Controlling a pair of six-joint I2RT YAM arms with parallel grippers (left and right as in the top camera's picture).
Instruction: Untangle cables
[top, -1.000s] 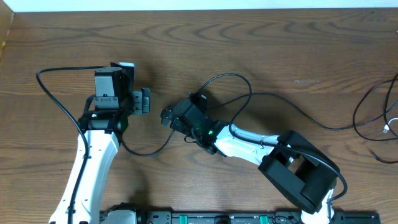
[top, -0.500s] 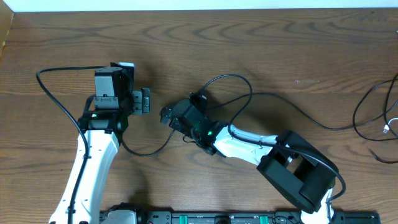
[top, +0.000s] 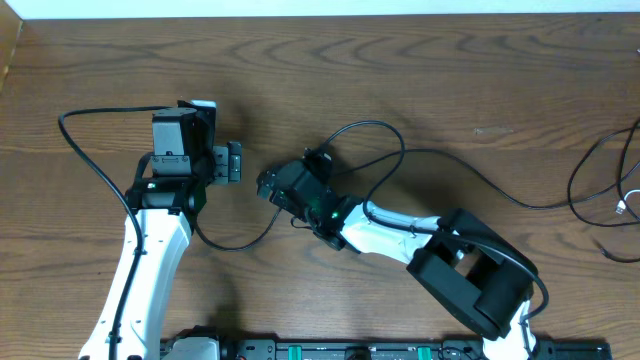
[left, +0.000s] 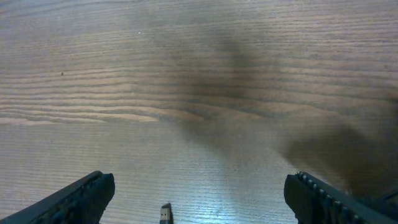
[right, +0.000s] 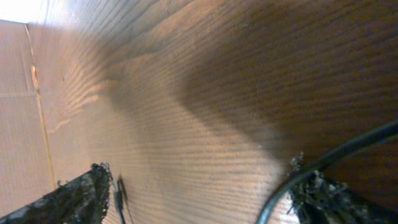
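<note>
The cables (top: 573, 185) sit way out at the right edge of the wood-grain table (top: 300, 60): thin black loops cut off by the frame, plus a tiny white plug (top: 622, 208). One long black cord (top: 480, 176) snakes left toward the right arm. Only the wrist cameras show the rest. The right claw (right: 199, 171) gapes wide, with a glossy dark cord (right: 329, 157) beside one finger, though I can't tell which cord it is. The left claw (left: 199, 180) is wide too, with a small plug end (left: 165, 213) half cut off below.

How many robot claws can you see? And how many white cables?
Claws: 2, the left claw and the right claw
White cable: 1, the white cable at the right edge
Total: 3
</note>
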